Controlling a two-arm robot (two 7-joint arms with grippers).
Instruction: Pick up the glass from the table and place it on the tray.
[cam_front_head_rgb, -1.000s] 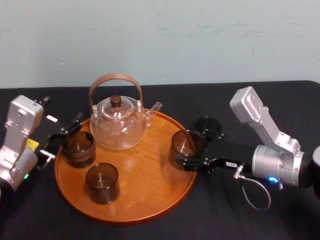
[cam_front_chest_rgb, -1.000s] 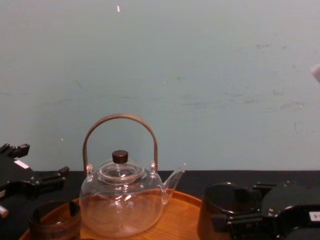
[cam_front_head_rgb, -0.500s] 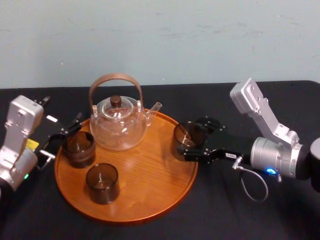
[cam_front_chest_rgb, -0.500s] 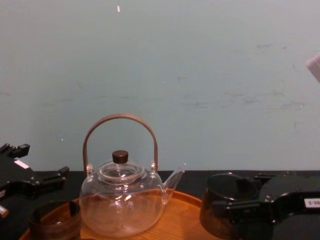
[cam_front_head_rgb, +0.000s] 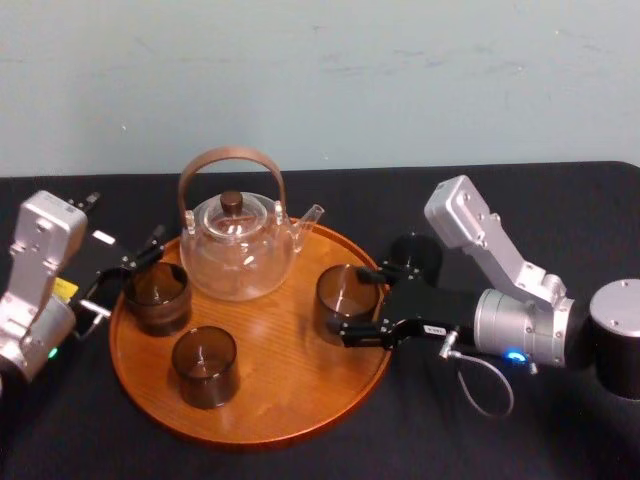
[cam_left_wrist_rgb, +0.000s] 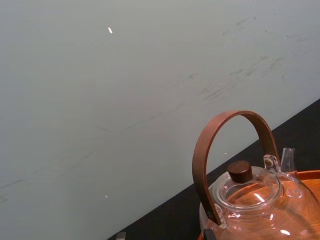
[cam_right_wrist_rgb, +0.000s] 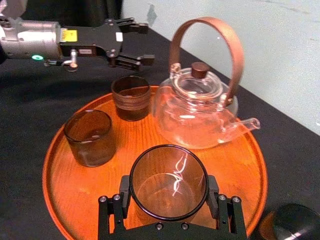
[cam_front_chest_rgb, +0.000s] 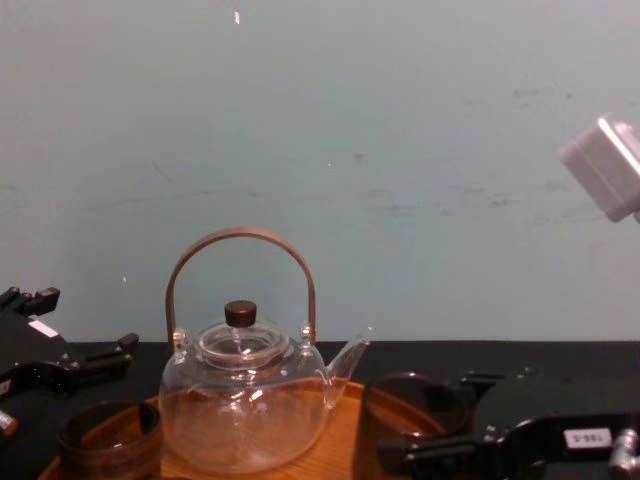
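Glass (cam_front_head_rgb: 338, 297): dark, transparent; clamped between fingers of right gripper (cam_front_head_rgb: 352, 304), frame centre, over right portion of tray (cam_front_head_rgb: 290, 375); contact with tray indeterminable. White gripper label: unreadable. Left gripper (cam_front_head_rgb: 128, 270): fingers spread, empty, frame left.

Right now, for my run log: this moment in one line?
right gripper: shut on glass, over tray right side | left gripper: open, idle beside tray | teapot, two glasses on tray
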